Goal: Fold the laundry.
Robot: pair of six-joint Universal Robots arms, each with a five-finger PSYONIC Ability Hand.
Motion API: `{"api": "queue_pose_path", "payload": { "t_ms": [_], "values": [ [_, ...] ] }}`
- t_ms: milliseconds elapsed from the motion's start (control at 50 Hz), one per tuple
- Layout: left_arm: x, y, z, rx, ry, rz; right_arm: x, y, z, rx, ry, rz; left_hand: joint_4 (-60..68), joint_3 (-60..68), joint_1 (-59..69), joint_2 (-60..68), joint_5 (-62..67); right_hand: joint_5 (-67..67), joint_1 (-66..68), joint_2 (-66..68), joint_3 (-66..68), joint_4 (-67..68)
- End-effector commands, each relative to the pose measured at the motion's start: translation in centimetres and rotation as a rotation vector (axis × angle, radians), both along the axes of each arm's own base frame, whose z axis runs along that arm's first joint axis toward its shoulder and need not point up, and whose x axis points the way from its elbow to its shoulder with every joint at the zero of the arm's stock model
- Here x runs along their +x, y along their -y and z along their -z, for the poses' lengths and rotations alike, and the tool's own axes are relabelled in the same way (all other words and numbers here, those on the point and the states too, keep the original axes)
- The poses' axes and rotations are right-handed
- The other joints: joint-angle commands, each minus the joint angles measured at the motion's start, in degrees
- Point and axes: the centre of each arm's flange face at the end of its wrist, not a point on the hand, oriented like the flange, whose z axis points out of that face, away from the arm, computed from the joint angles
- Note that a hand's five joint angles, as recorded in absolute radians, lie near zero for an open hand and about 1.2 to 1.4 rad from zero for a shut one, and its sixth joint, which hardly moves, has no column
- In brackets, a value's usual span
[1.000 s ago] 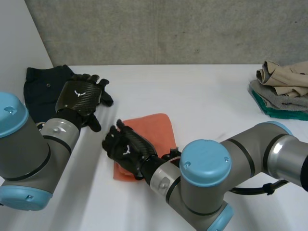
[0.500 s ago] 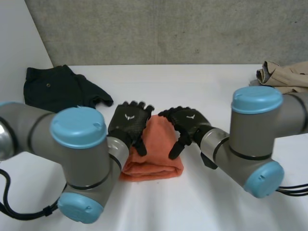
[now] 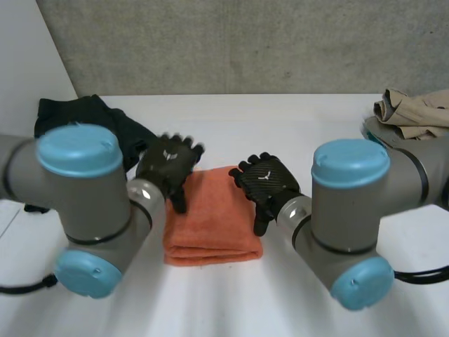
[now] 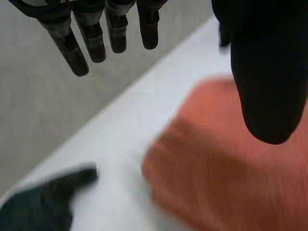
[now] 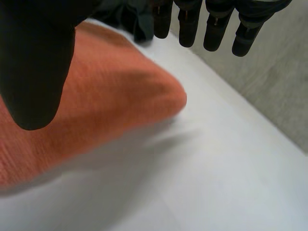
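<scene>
1. We see the folded orange towel (image 3: 210, 217) lying flat on the white table (image 3: 295, 133), front middle, between the two hands.
2. Left hand (image 3: 167, 161): at the towel's far left corner, fingers (image 4: 96, 38) straight, thumb well apart from them, holding nothing.
3. Right hand (image 3: 265, 181): at the towel's right edge, fingers (image 5: 216, 29) straight, thumb over the cloth, nothing gripped.
4. We can't tell whether either hand touches the towel.
5. Dark garment (image 3: 77, 116) lies far left. A beige clothes pile (image 3: 410, 112) sits far right, well apart from the towel.
</scene>
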Motion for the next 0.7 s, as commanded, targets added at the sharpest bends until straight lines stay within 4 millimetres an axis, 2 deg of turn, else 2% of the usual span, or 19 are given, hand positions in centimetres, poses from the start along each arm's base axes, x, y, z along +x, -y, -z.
{"api": "queue_pose_path", "payload": {
  "t_ms": [20,120,300,540,600,700],
  "values": [
    [-1.7,-0.1,-5.1,-0.083,-0.122,0.243,0.5,-5.0,2.1,-0.031,0.028,-0.102,2.1,2.3,1.4,2.1,1.8,-2.7,-3.0,-2.2,-2.2,-2.1],
    [-2.5,-0.6,-6.3,0.004,-0.184,0.403,1.4,-6.3,4.5,-0.075,0.058,-0.15,3.0,3.2,2.2,2.9,2.6,-2.7,-3.0,-2.2,-2.2,-2.1],
    [-2.8,-0.2,-4.9,0.088,-0.202,0.439,1.9,-5.4,7.1,-0.125,0.007,-0.153,2.4,2.7,1.7,2.4,2.1,-2.7,-3.0,-2.2,-2.2,-2.1],
    [-2.7,0.0,-4.7,0.09,-0.198,0.416,3.0,-4.3,6.5,-0.204,0.063,-0.154,2.4,2.7,1.7,2.4,2.1,9.7,9.3,10.1,10.1,10.3],
    [-2.6,0.1,-4.7,0.088,-0.199,0.405,3.2,-4.1,7.0,-0.2,0.058,-0.151,2.5,2.7,1.7,2.4,2.1,15.7,15.4,16.2,16.2,16.3],
    [-2.3,0.3,-4.6,0.095,-0.2,0.395,3.5,-3.6,6.8,-0.21,0.067,-0.147,2.6,2.8,1.9,2.6,2.3,34.7,34.4,35.2,35.2,35.3]
  ]
}}
